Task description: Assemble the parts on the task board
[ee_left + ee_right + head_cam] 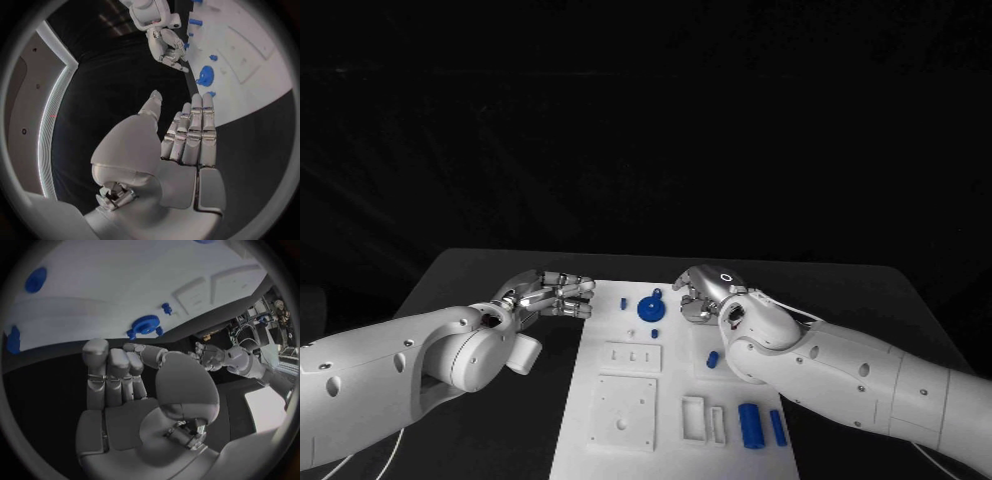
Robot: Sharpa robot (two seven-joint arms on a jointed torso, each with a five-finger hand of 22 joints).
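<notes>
Here, one black table [473,270] carries one white board [678,400], its near end cut off. Two hands hover at the board's far end: the left hand [548,297] off its left edge, the right hand [710,293] over it, both with fingers together, holding nothing. Between them lies a blue gear [651,308]; two blue bars [751,425] sit nearer, and other small parts are hard to make out.

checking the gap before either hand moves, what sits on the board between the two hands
In the head view, a blue gear sits on the task board between the left hand and right hand, with a smaller blue part beside it.
</notes>
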